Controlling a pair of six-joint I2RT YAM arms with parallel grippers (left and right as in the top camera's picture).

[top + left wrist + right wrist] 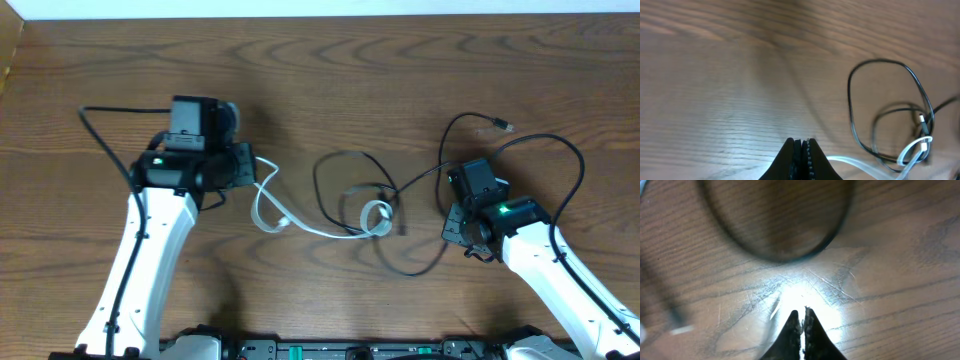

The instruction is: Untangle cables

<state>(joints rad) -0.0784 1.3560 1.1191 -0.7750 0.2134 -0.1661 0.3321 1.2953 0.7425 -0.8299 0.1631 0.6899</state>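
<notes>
The white cable (262,205) runs from my left gripper (255,165) down through a bend and right to a small coil in the table's middle. There it crosses the loops of the black cable (335,158), whose plug (505,126) lies at the far right. In the left wrist view the left gripper (801,142) is shut. The white cable (912,150) leads out from beside its fingers toward the black cable (880,62). My right gripper (450,233) sits just right of the tangle. Its jaws (803,312) are shut with nothing visible between them, and a blurred black cable (780,255) arcs ahead.
A thicker black arm wire (100,130) curves off the left arm, and another (578,170) loops beside the right arm. The wooden table's far edge (320,14) meets a white strip at the top. Both arm bases stand along the near edge.
</notes>
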